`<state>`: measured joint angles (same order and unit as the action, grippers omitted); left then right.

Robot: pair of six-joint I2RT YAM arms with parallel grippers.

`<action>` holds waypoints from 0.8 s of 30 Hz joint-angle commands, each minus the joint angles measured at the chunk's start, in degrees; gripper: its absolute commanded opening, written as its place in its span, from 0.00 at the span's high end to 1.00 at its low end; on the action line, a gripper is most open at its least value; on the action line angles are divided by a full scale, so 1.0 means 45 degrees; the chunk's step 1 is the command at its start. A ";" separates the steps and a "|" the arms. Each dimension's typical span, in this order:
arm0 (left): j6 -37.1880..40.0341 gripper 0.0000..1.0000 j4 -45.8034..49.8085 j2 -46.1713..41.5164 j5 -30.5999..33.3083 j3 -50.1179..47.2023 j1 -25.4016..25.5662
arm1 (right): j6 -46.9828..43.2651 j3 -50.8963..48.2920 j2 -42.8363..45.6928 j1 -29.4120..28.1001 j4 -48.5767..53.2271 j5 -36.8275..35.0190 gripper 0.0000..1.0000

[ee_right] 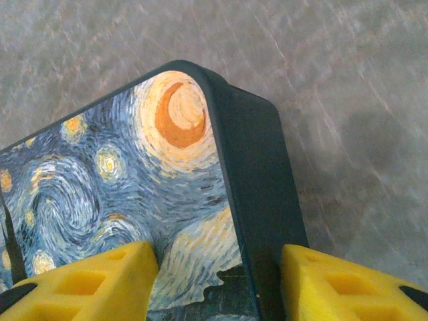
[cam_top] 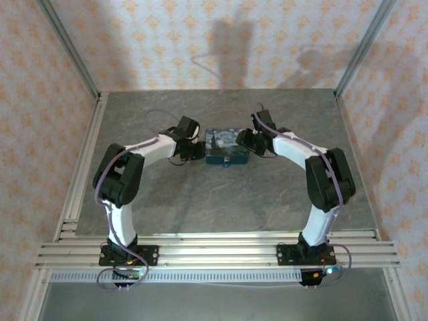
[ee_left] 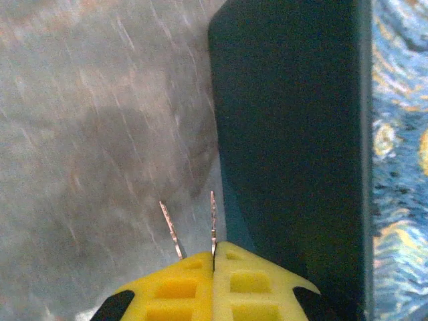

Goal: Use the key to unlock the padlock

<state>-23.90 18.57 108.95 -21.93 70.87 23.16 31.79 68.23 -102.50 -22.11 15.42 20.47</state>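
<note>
My left gripper [ee_left: 214,251] is shut on the key [ee_left: 212,224], a thin pale metal blade seen edge-on, poking out from between the yellow fingers. A second thin metal strip [ee_left: 170,231] sticks out just to its left. The key's tip lies close beside the dark side wall of the blue swirl-painted tin [ee_left: 287,147]. My right gripper [ee_right: 221,267] is open and straddles the tin's [ee_right: 134,174] other side wall, one finger over the lid, one outside. From above, the left gripper [cam_top: 198,150] and right gripper [cam_top: 242,142] flank the tin [cam_top: 226,144]. A small bluish speck [cam_top: 227,162] at the tin's near edge may be the padlock.
The grey stone-patterned table [cam_top: 221,200] stretches in front of the tin. Metal rails [cam_top: 214,251] run along the near edge and the left side. Papered walls close in the back and both sides.
</note>
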 commanded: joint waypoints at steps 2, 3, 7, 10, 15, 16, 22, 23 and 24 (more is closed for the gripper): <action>0.0400 1.00 -0.1072 -0.1275 -0.0160 -0.0980 0.0321 | 0.0773 -0.1389 0.0988 -0.0832 0.1049 -0.0267 0.40; 0.0507 1.00 -0.1105 -0.1397 -0.0192 -0.1101 0.0313 | 0.0890 -0.1514 0.1206 -0.0811 0.1144 -0.0539 0.39; 0.0640 1.00 -0.0705 -0.1665 -0.0072 -0.1068 0.0207 | 0.0887 -0.1471 0.2179 -0.0693 0.1999 -0.1983 0.34; 0.0681 1.00 -0.0384 -0.1906 -0.0097 -0.1094 -0.0010 | 0.0771 -0.1551 0.3267 -0.0712 0.2159 -0.2844 0.33; 0.0643 1.00 -0.0629 -0.2769 -0.0060 -0.1914 -0.0610 | 0.0733 -0.2542 0.5006 -0.1524 0.2351 -0.5233 0.34; 0.0625 1.00 -0.0733 -0.3009 -0.0166 -0.2146 -0.0765 | 0.0813 -0.2798 0.5251 -0.1969 0.2322 -0.5681 0.34; 0.0883 1.00 -0.0295 -0.4516 -0.0069 -0.3127 -0.1510 | 0.1990 -0.3262 0.4735 -0.5414 0.1836 -0.7702 0.38; 0.0984 1.00 -0.0179 -0.4776 -0.0048 -0.3257 -0.1545 | 0.2124 -0.3102 0.4330 -0.5971 0.1706 -0.7978 0.39; 0.1052 1.00 -0.0106 -0.4995 -0.0029 -0.3402 -0.1552 | 0.2231 -0.2912 0.3936 -0.6320 0.1675 -0.8154 0.40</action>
<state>-21.39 16.75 89.49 -22.20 56.90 16.32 38.76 54.52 -81.19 -46.54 23.05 -8.58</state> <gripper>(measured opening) 0.049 0.610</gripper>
